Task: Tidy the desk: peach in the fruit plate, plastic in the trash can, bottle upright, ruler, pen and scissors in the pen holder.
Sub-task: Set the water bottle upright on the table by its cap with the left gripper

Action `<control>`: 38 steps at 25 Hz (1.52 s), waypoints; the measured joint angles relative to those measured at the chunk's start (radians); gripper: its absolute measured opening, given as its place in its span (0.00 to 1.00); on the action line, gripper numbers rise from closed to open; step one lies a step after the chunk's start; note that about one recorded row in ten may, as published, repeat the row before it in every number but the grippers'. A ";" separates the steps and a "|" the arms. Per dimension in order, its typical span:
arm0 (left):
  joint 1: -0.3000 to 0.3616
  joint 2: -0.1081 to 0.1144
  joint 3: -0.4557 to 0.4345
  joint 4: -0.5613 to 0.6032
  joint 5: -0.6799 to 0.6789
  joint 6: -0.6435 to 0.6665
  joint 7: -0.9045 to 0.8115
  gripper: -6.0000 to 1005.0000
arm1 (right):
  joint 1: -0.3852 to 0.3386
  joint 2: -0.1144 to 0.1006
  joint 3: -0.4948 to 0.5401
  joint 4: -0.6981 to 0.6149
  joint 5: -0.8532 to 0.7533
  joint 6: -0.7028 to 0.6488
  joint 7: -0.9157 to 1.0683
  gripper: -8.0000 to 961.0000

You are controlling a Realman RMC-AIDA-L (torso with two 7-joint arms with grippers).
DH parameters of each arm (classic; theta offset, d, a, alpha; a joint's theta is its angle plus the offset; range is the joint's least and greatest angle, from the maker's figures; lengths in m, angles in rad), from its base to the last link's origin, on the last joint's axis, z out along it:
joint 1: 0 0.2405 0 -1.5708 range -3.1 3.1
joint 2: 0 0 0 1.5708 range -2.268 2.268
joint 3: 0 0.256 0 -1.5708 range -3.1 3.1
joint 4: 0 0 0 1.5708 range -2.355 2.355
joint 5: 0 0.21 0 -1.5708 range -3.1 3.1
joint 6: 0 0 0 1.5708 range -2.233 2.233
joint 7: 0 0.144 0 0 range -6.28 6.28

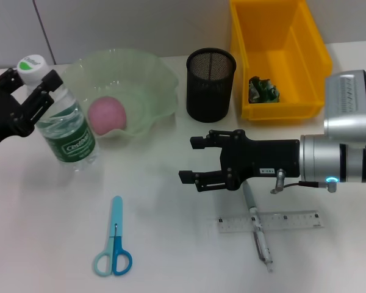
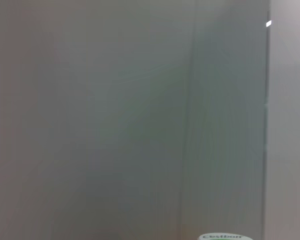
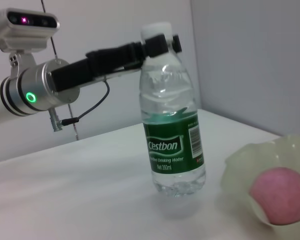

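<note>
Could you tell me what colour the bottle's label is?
Green with white lettering; the bottle label shows best in the right wrist view.

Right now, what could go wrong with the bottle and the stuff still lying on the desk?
The left gripper holds the bottle only up at the neck, so it might wobble or tip toward the fruit plate when let go. The pen lies across the ruler, so the open right gripper above them could nudge one while grabbing the other.
</note>
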 joint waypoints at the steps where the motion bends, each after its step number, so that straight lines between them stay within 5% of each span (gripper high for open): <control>1: 0.000 0.000 0.000 0.000 0.000 0.000 0.000 0.43 | -0.007 0.000 0.000 0.001 0.008 0.002 -0.015 0.84; 11: 0.004 -0.004 -0.007 -0.009 -0.008 -0.106 0.051 0.43 | -0.034 0.001 -0.006 0.056 0.101 0.019 -0.166 0.84; 38: -0.003 -0.010 -0.004 -0.092 -0.061 -0.229 0.166 0.43 | -0.039 -0.003 -0.021 0.064 0.084 0.041 -0.152 0.84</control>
